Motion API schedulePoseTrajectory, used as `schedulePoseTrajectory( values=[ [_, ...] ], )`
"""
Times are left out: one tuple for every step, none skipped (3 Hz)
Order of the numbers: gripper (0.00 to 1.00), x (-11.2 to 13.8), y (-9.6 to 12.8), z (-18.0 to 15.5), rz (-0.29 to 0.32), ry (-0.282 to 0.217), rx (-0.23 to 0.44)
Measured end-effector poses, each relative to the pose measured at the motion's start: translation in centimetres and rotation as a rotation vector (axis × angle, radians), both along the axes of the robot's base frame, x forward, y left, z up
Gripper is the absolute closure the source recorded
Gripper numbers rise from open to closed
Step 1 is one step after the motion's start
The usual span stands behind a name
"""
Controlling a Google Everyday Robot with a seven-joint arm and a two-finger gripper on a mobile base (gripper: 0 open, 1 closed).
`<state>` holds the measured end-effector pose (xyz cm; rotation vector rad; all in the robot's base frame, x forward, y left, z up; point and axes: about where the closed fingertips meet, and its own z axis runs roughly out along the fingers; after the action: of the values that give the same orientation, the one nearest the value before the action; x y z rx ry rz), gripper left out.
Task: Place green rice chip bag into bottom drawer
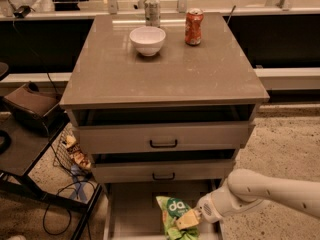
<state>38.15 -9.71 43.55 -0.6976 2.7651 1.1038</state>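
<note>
One bag [172, 215] was found pinched at its right side by the jaws of the gripper [186, 220], low over the open drawer [131, 209] beneath the front edge of the bench [165, 74]. Lowering it onto the floor before release was judged advisable, clear of the walls.

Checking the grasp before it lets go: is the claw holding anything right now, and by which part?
The claw grips the green rice chip bag at its right edge, over the open bottom drawer.

Glossy green rice chip bag [171, 210], smooth tan pincer [185, 219] gripping it over matt bottom drawer [134, 210]
</note>
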Motion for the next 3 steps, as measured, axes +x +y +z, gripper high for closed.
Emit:
schedulePoseTrajectory(
  values=[
    [1.0,0.1,2.0,-5.4,-0.031,0.067,0.073],
    [1.0,-0.8,2.5,-6.7,-0.033,0.099,0.088],
    [1.0,-0.8,2.5,-6.7,-0.033,0.099,0.088]
  ],
)
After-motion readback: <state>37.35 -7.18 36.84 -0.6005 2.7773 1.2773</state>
